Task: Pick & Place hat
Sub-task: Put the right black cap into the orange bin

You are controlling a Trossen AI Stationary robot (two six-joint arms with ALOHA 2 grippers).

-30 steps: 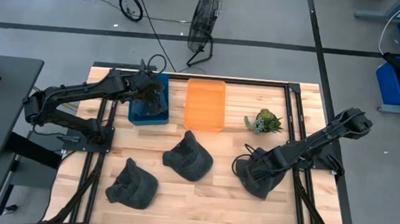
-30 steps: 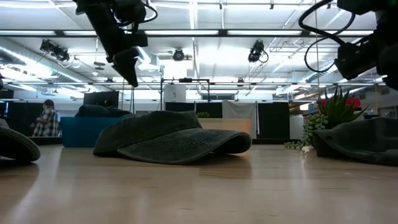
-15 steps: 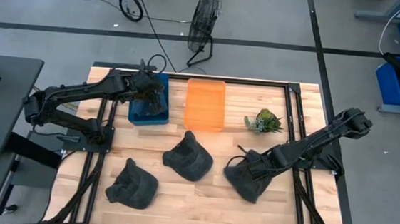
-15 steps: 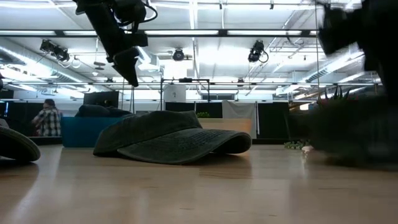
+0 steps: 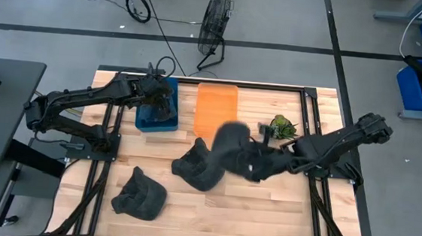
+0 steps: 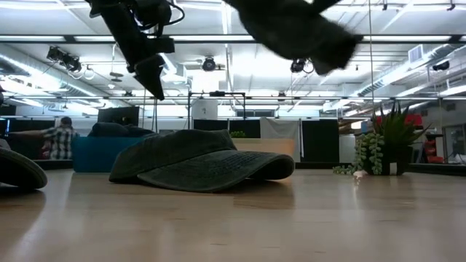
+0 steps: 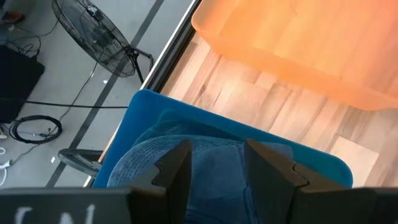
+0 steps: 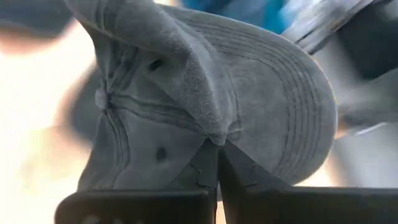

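Carrying a dark cap (image 5: 231,146) across the bench (image 5: 264,213) toward the orange bin (image 5: 216,107).

I am holding the cap pinched by its crown in the right end effector (image 8: 216,163), lifted clear so it passes over the cap lying mid-bench (image 5: 195,169). I am parking the left end effector (image 7: 214,171), fingers slightly parted and gripping nothing, above the blue bin (image 5: 155,113), out of the path.

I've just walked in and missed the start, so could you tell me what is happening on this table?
The right gripper has its jaws shut on a dark grey cap and carries it in the air near the orange bin. Two more caps lie on the wooden table: the middle cap and the near-left cap. The left gripper hangs open over the blue bin, which holds a blue cap.
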